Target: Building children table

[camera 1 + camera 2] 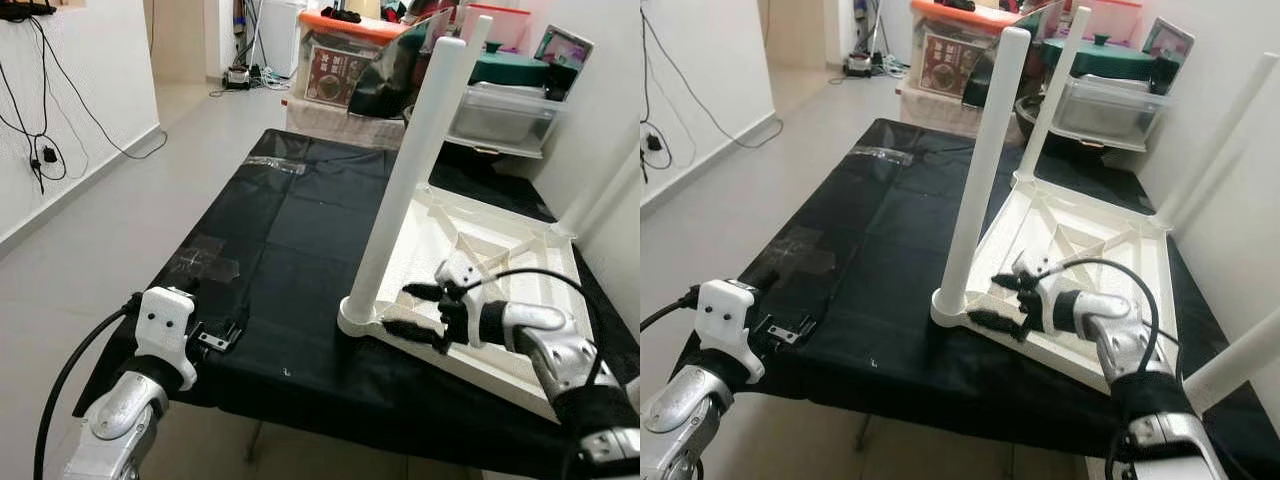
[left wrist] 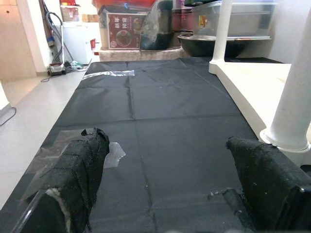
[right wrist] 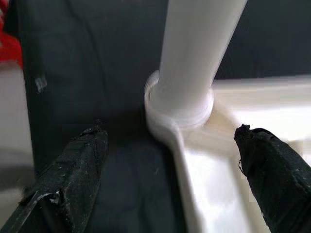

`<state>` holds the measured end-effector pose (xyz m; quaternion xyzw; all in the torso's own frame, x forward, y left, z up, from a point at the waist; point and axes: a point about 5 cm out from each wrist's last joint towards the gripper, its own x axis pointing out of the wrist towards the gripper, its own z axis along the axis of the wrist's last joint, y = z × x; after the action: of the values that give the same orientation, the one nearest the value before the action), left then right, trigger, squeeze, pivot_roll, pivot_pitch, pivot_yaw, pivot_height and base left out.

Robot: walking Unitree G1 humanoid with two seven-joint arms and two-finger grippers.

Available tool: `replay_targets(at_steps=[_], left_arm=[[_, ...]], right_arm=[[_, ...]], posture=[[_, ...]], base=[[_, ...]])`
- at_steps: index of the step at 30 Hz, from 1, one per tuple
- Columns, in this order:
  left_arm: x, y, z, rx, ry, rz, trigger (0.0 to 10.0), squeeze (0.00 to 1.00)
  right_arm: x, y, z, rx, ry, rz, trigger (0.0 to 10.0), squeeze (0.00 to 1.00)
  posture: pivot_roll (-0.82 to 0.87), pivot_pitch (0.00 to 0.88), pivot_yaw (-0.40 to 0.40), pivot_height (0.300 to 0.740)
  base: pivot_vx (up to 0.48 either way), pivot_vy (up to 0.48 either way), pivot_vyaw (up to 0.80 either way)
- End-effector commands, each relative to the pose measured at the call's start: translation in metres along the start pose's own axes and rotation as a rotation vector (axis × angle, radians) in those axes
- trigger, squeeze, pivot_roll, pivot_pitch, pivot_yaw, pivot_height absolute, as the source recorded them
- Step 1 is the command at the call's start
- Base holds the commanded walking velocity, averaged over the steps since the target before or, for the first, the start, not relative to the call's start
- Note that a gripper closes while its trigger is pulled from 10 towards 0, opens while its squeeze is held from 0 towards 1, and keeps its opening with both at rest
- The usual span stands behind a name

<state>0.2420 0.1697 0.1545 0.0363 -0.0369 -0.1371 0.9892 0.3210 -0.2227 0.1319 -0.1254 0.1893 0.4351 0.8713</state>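
A white children's table (image 1: 520, 290) lies upside down on the right half of a table covered in black cloth (image 1: 290, 230). Its legs stick up. The near-left leg (image 1: 412, 170) stands in its corner socket (image 3: 177, 104). My right gripper (image 1: 400, 308) is open at that corner, just above the tabletop's rim. One of its fingers (image 3: 80, 165) is over the black cloth and the other is over the white underside, both short of the leg's base. My left gripper (image 2: 167, 141) is open and holds nothing, hovering low over the cloth's near-left edge (image 1: 215, 335).
Clear tape patches (image 1: 205, 262) are stuck on the cloth. Storage boxes (image 1: 345, 60) and a clear bin (image 1: 505, 115) stand past the far end. A white wall runs close along the right side. Open floor (image 1: 130, 200) lies to the left, with cables (image 1: 40, 150) on that wall.
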Motion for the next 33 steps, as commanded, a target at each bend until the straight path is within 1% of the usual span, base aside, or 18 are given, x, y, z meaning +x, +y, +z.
replay_targets(at_steps=[1,2,3,5,6,9,11,12,13,14,18,19,21,23,29,30,32,33], left_arm=[[0.002,-0.004,-0.003,-0.001,0.007,-0.017,10.0,0.0],[0.002,-0.004,-0.003,-0.001,0.007,-0.017,10.0,0.0],[0.002,-0.003,-0.002,0.0,0.005,-0.017,10.0,0.0],[0.002,-0.002,-0.002,0.002,0.003,-0.016,10.0,0.0],[0.001,0.0,-0.001,0.005,0.002,-0.012,10.0,0.0],[0.001,0.0,-0.001,0.007,0.001,-0.009,10.0,0.0],[0.001,0.001,-0.001,0.01,0.001,-0.004,10.0,0.0],[0.001,0.001,-0.001,0.01,0.001,-0.004,10.0,0.0],[0.0,0.001,-0.002,0.009,0.0,-0.003,10.0,0.0],[0.0,0.0,-0.002,0.009,0.0,-0.001,10.0,0.0],[0.0,0.0,-0.002,0.009,0.0,0.0,10.0,0.0],[0.0,0.0,-0.003,0.009,0.0,0.0,10.0,0.0],[0.001,-0.001,-0.003,0.008,-0.001,-0.001,10.0,0.0],[0.001,-0.002,-0.003,0.008,-0.001,-0.002,10.0,0.0],[0.002,-0.001,-0.003,0.009,-0.001,-0.003,10.0,0.0],[0.002,-0.001,-0.003,0.009,-0.001,-0.003,10.0,0.0],[0.002,-0.001,-0.003,0.008,-0.001,-0.003,10.0,0.0],[0.003,-0.002,-0.003,0.008,-0.001,-0.004,10.0,0.0]], right_arm=[[0.003,0.001,-0.015,-0.006,0.075,-0.027,10.0,0.0],[0.003,0.001,-0.015,-0.006,0.075,-0.027,10.0,0.0],[0.006,-0.001,-0.023,-0.007,0.124,-0.059,10.0,0.0],[0.008,-0.002,-0.03,-0.015,0.175,-0.098,10.0,0.0],[0.008,-0.004,-0.034,0.002,0.198,-0.113,10.0,0.0],[0.008,-0.005,-0.036,0.014,0.21,-0.121,10.0,0.0],[0.005,-0.007,-0.043,0.019,0.265,-0.139,10.0,0.0],[0.005,-0.007,-0.043,0.019,0.265,-0.139,10.0,0.0],[0.003,-0.007,-0.047,0.002,0.297,-0.142,7.6,0.0],[0.002,-0.007,-0.051,-0.025,0.333,-0.137,2.2,0.0],[0.001,-0.007,-0.054,-0.044,0.355,-0.131,2.2,0.0],[0.001,-0.005,-0.054,-0.079,0.362,-0.104,0.0,0.0],[0.003,-0.001,-0.05,-0.161,0.359,-0.04,0.0,0.0],[0.005,0.001,-0.047,-0.215,0.356,0.001,0.0,0.0],[0.01,0.009,-0.034,-0.262,0.302,0.115,0.0,0.0],[0.01,0.009,-0.034,-0.262,0.302,0.115,0.0,0.0],[0.012,0.013,-0.026,-0.302,0.266,0.181,0.0,0.0],[0.013,0.017,-0.021,-0.34,0.239,0.227,0.0,0.0]], posture=[[0.11,0.0,-0.138,0.74],[0.11,0.0,-0.138,0.74],[0.11,0.0,-0.138,0.74],[0.11,0.0,-0.138,0.74],[0.11,0.0,-0.145,0.74],[0.11,0.0,-0.145,0.74],[0.11,0.0,-0.145,0.74],[0.11,0.0,-0.145,0.74],[0.11,0.0,-0.145,0.74],[0.11,0.0,-0.145,0.74],[0.11,0.0,-0.145,0.74],[0.11,0.0,-0.145,0.74],[0.11,0.0,-0.153,0.74],[0.11,0.0,-0.153,0.74],[0.1,0.0,-0.156,0.74],[0.1,0.0,-0.156,0.74],[0.1,0.0,-0.157,0.74],[0.1,0.0,-0.159,0.74]], base=[[0.0,0.0,0.0],[0.0,0.0,0.0],[0.0,0.0,0.0],[0.0,0.0,0.0],[0.0,0.0,0.0],[0.0,0.0,0.0],[0.0,0.0,0.0],[0.0,0.0,0.0],[0.0,0.0,0.0],[0.0,0.0,0.0],[0.0,0.0,0.0],[0.0,0.0,0.0],[0.0,0.0,0.0],[0.0,0.0,0.0],[0.0,0.0,0.0],[0.0,0.0,0.0],[0.0,0.0,0.0],[0.0,0.0,0.0]])
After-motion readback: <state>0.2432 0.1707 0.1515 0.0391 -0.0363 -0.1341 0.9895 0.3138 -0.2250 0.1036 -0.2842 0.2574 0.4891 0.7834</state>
